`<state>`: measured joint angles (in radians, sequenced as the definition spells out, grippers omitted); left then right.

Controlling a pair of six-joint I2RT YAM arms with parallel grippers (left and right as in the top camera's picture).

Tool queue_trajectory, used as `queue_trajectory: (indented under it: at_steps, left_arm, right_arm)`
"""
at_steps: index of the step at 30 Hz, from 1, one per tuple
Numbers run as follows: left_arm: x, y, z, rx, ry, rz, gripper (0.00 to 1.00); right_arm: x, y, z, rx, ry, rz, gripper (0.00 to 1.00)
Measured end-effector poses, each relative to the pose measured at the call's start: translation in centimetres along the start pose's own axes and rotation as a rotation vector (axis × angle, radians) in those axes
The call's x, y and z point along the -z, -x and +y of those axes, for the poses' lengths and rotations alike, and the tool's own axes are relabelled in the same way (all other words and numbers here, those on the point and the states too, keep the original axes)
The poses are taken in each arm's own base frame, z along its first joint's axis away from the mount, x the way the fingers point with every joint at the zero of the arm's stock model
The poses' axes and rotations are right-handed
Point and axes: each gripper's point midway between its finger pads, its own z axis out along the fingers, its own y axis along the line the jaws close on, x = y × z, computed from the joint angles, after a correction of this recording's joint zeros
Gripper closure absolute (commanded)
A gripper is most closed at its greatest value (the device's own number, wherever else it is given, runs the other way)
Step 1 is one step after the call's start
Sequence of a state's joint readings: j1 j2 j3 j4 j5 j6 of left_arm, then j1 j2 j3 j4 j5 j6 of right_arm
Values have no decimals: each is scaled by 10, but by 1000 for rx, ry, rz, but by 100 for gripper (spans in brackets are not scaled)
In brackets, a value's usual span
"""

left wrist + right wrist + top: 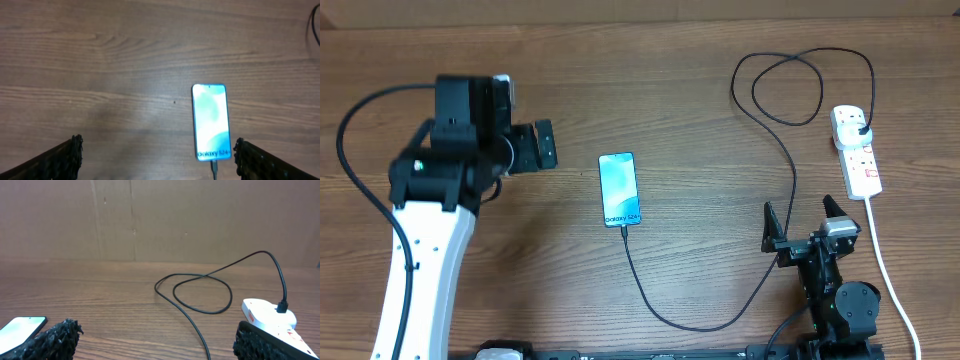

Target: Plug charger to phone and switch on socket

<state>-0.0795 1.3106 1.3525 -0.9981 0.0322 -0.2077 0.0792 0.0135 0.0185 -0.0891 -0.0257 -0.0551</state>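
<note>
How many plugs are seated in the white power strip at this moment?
1. The charger's white plug sits in the end outlet of the power strip, toward the top of the overhead view. The other outlets look free, and nothing hides the strip.

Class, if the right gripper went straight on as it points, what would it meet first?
Likely the upright brown board at the back of the table; the looped charger cable lies below the right gripper's path.

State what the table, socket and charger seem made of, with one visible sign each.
Table: wood or wood-look laminate, matt; grain lines show. Socket: probably smooth white plastic; moulded body. Charger: seemingly flexible black rubbery sheath; it lies in loose loops.
</note>
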Motion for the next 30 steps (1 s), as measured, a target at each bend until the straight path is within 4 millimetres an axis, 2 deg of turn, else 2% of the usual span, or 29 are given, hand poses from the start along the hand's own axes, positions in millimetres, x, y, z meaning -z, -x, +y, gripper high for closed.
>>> queue_trajectory:
  at_steps: [4,7,11,16,25,30]
  left_arm:
    - [-11,-26,6,0,2,12,0]
    - [-16,-55,12,2,10,47,0]
    - [-2,-73,19,0,20,5,0]
    - [10,-76,22,-22,18,-103,1]
    - [-1,-76,24,-87,-14,-338,0]
    - [-2,-73,17,-132,-62,-497,0]
  right_arm:
    - [0,0,0,0,0,0,0]
    - [0,0,0,0,0,0,0]
    - [0,0,0,0,0,0,0]
    - [0,0,0,0,0,0,0]
    - [0,0,0,0,0,0,0]
    - [0,0,0,0,0,0,0]
